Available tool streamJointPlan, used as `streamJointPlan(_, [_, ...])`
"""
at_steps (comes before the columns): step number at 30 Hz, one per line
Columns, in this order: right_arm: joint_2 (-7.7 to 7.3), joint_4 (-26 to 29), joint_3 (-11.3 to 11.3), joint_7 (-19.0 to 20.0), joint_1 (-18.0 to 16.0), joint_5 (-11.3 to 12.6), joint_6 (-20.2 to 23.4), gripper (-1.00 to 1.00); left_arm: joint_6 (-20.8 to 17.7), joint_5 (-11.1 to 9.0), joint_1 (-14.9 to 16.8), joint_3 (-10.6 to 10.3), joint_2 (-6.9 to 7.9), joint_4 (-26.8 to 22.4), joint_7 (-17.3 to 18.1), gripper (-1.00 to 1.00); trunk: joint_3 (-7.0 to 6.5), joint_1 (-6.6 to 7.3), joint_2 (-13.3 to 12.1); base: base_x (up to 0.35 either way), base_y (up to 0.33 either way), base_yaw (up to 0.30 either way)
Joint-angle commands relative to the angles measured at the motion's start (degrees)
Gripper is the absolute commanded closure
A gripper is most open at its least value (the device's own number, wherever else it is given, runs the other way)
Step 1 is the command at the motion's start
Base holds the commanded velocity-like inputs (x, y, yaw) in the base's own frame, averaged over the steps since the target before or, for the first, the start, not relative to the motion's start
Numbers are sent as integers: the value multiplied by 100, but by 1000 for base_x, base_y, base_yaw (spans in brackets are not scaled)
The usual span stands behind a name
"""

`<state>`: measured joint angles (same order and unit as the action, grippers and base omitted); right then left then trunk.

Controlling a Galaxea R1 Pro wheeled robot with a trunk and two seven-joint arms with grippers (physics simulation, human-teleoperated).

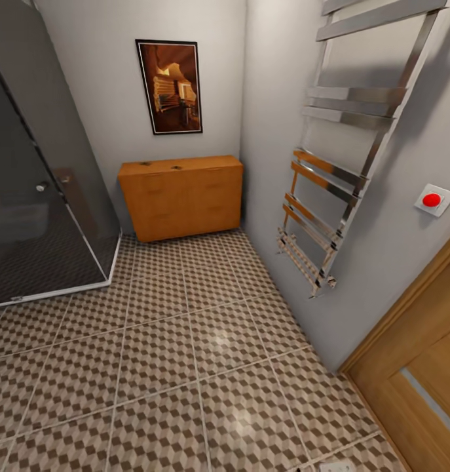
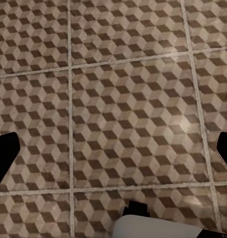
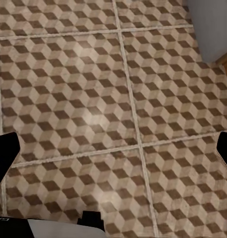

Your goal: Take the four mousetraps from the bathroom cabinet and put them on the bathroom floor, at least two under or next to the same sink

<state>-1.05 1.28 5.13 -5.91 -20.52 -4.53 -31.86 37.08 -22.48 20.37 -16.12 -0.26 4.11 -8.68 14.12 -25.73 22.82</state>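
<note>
Both wrist views are directed down at the cube-patterned bathroom floor (image 2: 123, 99); left gripper (image 2: 113, 153) and right gripper (image 3: 113, 151) are held spread, empty. The cabinet (image 1: 180, 195) is set against the far wall, two small objects, possibly mousetraps (image 1: 177, 168), on top. No legible writing is seen, except the letters "GA" on my own body.

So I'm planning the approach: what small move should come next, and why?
Probably roll forward toward the cabinet against the far wall. Open tiled floor lies between, both wrist views look down at bare tiles, and small dark things on the cabinet top are too small to identify from here.
</note>
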Motion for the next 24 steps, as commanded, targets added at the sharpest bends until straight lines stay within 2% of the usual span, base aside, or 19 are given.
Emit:
streamJointPlan(1, [-1,-5,41,-60,-5,-48,-5,-100,27,-11,9,-49,-2,19,-28,-100,10,-5,10,206,-97,0])
streamJointPlan(10, [-1,-5,41,-60,-5,-48,-5,-100,27,-11,10,-49,-2,19,-28,-100,10,-5,10,205,-36,54])
streamJointPlan(24, [-1,-5,41,-60,-5,-48,-5,-100,27,-11,10,-49,-1,19,-28,-100,10,-5,10,196,-74,257])
